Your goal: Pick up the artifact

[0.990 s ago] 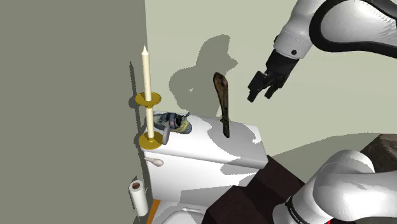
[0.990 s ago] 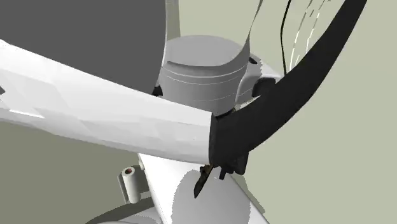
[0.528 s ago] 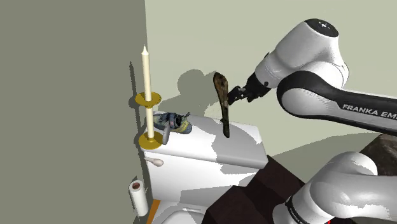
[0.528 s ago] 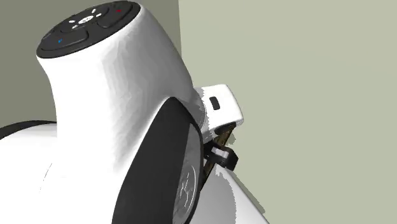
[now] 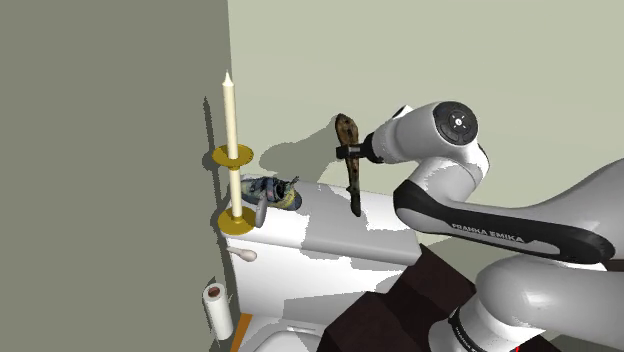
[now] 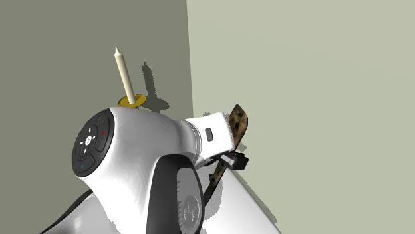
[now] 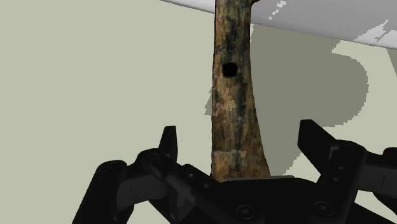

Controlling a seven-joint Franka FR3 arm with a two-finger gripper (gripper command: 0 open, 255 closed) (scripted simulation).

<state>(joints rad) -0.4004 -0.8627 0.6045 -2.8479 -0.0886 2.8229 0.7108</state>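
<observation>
artifact (image 7: pixel 232 95) between parted fingers (image 7: pixel 168 145), gaps both sides

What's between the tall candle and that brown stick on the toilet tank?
A small blue-grey thing, perhaps a shoe, on the tank lid; the shoulder view shows it.

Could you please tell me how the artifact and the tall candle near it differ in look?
The artifact is mottled brown; the candle is plain cream. The artifact curves and widens upward; the candle is straight and pointed. Gold discs ring the candle, not the artifact. Both stand upright.
</observation>
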